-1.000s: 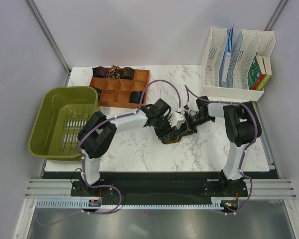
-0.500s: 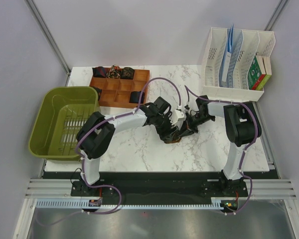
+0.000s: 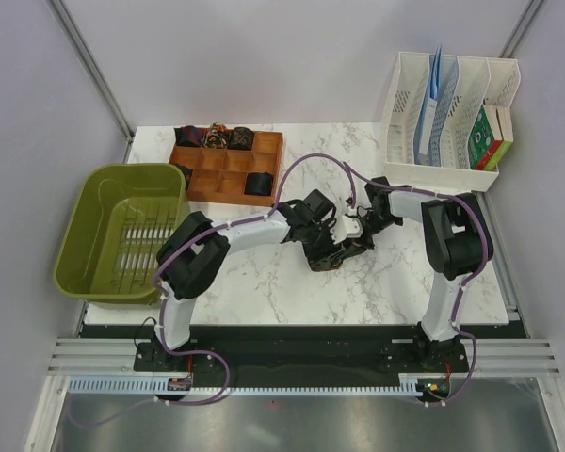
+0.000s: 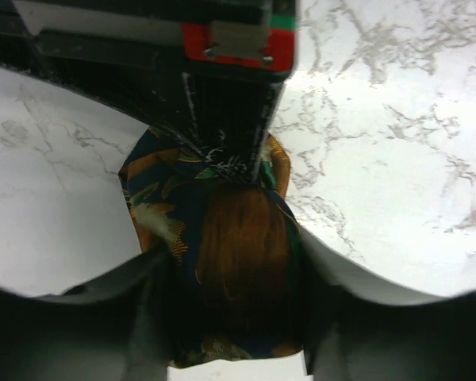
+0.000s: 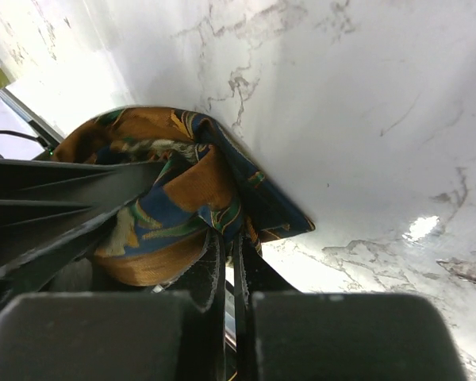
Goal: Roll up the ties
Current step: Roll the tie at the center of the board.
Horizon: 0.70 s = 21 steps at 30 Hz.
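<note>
Roll status: one tie point(image 3: 328, 259), navy with orange and green patterning, sits as a compact bundle on the marble table point(image 3: 264, 282), near its middle and well apart from the wooden tray point(image 3: 228, 168) at the far left.

Left gripper point(image 4: 234, 274): my jaws straddle the bundle, one pad against each flank, closing on it. In the left wrist view the brown lining faces me, framed by patterned folds. Purpose as I judge it: hold the coil's shape so that the turns cannot spring loose.

Right gripper point(image 5: 230, 258): jaws nearly shut, pinching a thin fold of the same tie at the bundle's near edge. Only a sliver of gap shows, filled by fabric. Purpose as I judge it: control the loose end while the left side holds the core.

Both grippers meet at the bundle, fingers almost touching each other.

Five rolled ties point(image 3: 241, 138) sit in tray compartments: three along the far row, one nearer at the right, one nearer at the left. Other compartments are unfilled, so this roll likely goes there.

Risk: releasing either grip first may let the outer wrap uncoil.
</note>
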Tool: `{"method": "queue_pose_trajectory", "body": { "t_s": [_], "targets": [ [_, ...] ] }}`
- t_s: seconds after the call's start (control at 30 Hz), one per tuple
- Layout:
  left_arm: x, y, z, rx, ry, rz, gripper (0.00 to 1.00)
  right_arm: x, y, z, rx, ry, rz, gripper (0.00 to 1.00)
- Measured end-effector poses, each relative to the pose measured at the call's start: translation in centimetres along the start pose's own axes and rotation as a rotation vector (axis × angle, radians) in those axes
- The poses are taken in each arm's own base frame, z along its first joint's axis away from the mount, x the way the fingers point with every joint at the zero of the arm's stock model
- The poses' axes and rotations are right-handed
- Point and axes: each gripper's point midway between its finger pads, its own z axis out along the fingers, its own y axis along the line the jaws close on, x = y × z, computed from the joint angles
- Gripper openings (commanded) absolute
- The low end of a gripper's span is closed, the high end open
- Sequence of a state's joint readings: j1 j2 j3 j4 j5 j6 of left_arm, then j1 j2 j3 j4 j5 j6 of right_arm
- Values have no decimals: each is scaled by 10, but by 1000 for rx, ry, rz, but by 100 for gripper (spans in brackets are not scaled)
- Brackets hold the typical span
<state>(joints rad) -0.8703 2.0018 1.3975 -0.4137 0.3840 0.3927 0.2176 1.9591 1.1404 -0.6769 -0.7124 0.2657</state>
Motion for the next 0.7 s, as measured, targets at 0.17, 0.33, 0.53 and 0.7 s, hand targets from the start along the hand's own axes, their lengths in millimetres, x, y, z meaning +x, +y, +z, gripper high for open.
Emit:
{"method": "queue_pose_trajectory", "body": {
  "t_s": [0.17,0.33,0.53,0.7],
  "targets": [
    [5,4,5,-7,36,-2,24,0,0,-1,2,-3,0,18],
    [6,6,5,-19,44,-2,16,-4,-3,-6,7,-20,23,47],
    [5,7,7,-24,54,-2,13,-22,-14,-32,65,-133,50,73],
    [5,8,8,-25,69,-4,12,-31,-18,-48,102,-210,51,79]
  ]
}}
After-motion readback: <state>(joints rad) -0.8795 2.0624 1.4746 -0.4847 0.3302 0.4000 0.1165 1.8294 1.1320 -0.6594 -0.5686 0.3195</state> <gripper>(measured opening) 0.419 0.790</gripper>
